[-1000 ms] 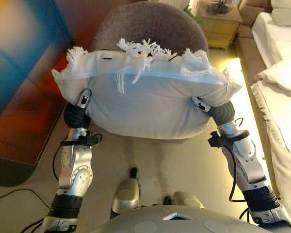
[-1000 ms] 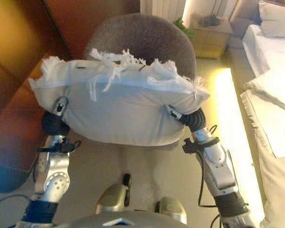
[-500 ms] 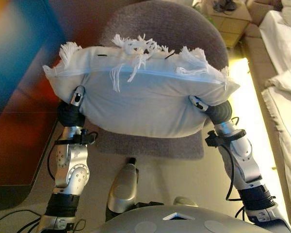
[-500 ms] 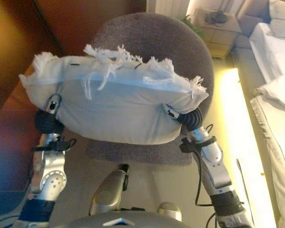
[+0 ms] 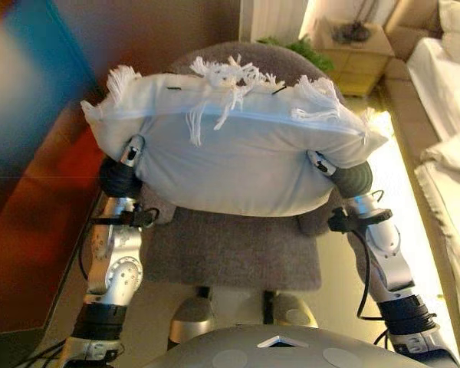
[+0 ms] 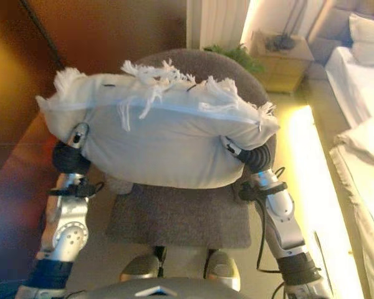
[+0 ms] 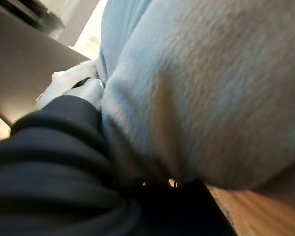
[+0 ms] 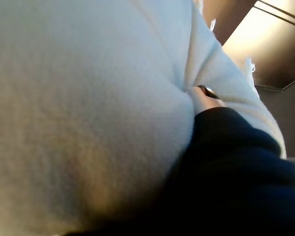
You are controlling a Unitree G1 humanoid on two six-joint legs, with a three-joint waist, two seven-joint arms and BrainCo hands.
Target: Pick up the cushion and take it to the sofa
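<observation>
I hold a white cushion [image 5: 230,165] with tasselled edges up in front of me between both hands. My left hand [image 5: 132,153] grips its left end and my right hand [image 5: 320,163] its right end. On each side the thumb lies on the near face, and the fingers are hidden behind the cushion. In the left wrist view the thumb [image 7: 86,91] presses into the cloth [image 7: 211,83]. In the right wrist view the thumb [image 8: 204,96] dents the cushion [image 8: 88,98]. A white-covered sofa or bed [image 5: 448,84] lies at the far right.
A grey round-backed armchair [image 5: 230,249] stands directly below and behind the cushion, close to me. A dark wooden panel [image 5: 31,222] runs along the left. A small wooden side table [image 5: 356,50] and a green plant [image 5: 291,47] stand at the back right.
The whole view has shifted. The armchair's seat now shows below the cushion where floor showed before. Both hands hold the cushion the same way.
</observation>
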